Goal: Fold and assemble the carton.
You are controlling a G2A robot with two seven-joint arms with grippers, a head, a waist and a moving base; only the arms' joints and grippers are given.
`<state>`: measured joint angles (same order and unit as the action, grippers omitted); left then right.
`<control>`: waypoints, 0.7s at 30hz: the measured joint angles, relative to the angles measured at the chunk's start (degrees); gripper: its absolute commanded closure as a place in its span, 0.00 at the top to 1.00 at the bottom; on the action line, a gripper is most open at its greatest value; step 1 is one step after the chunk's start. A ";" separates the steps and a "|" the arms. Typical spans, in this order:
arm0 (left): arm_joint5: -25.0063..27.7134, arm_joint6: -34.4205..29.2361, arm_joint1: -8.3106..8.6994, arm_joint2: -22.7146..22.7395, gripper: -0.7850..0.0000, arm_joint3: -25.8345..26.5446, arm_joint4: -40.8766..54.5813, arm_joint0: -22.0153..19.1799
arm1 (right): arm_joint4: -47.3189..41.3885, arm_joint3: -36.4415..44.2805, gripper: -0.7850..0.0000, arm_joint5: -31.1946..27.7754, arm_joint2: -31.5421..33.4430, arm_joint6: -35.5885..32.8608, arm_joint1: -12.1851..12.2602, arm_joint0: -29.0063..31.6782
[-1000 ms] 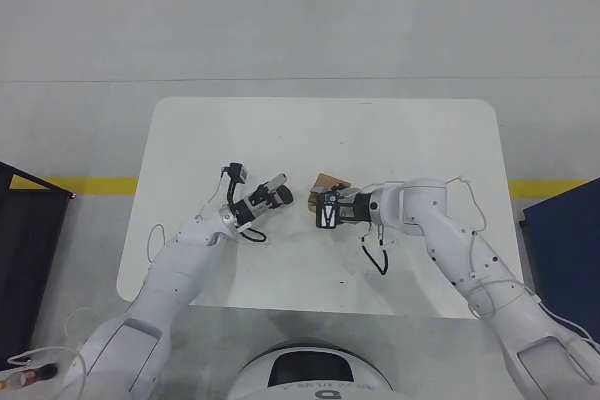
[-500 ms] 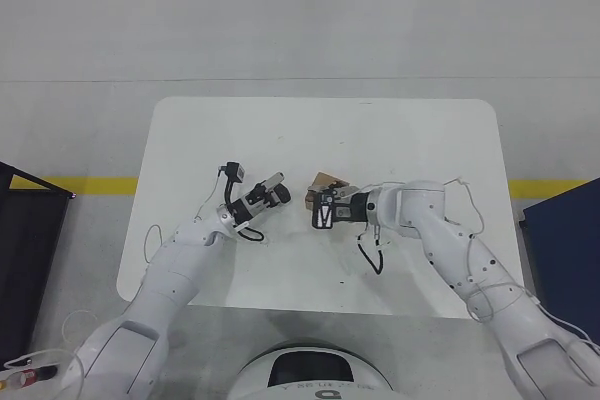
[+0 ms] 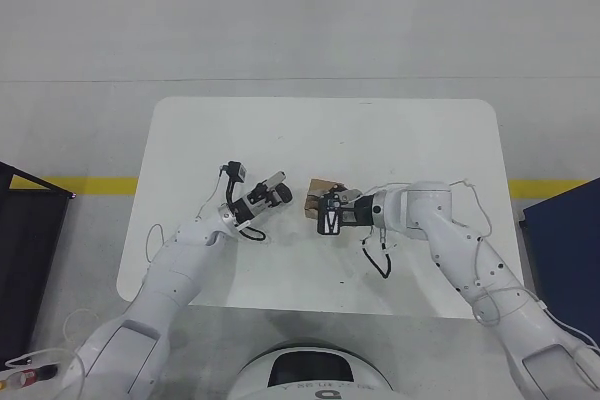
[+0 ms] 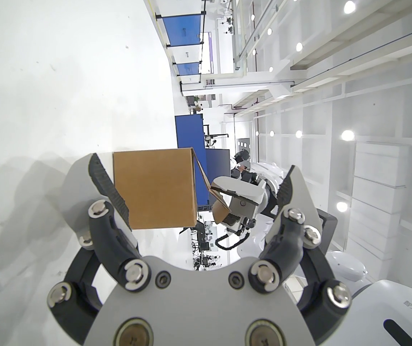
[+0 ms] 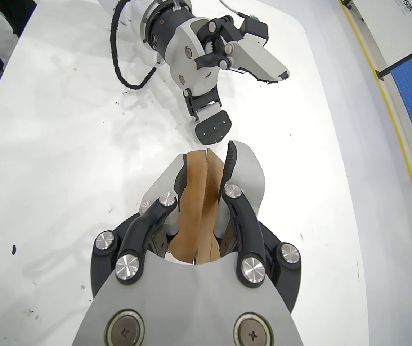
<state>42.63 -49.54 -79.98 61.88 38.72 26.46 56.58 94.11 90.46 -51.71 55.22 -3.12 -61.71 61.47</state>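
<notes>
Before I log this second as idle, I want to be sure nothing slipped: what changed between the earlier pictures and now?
Hardly anything. The right gripper, shut on the brown carton, shifted only a touch along with its arm. Nothing was taken hold of or let go. The left gripper stayed open, facing the carton, at the same spot over the white table.

Bright overhead light, soft shadows

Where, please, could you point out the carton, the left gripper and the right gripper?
carton (image 4: 153,189), left wrist view, on its flat brown side panel.
left gripper (image 5: 247,106), right wrist view, midway between its open fingertips.
right gripper (image 5: 209,153), right wrist view, midway between fingertips clamping the carton.
</notes>
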 measured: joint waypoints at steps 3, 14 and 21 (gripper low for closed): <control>0.16 -0.03 -0.08 -0.09 1.00 -0.21 0.22 -0.07 | 0.27 0.42 0.19 -0.45 0.06 -1.43 0.09 0.04; 0.68 0.22 -0.27 -0.27 1.00 -1.13 0.64 -0.23 | -0.51 -0.33 0.07 0.00 -1.47 -4.33 -0.34 -0.87; 0.74 0.12 -0.29 -0.24 1.00 -1.24 0.79 -0.29 | -0.08 -0.46 0.08 0.77 -1.84 -4.59 -0.42 -1.02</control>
<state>43.37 -49.42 -80.27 61.64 37.47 27.25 56.28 94.03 90.00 -50.94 53.38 -7.71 -62.13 60.45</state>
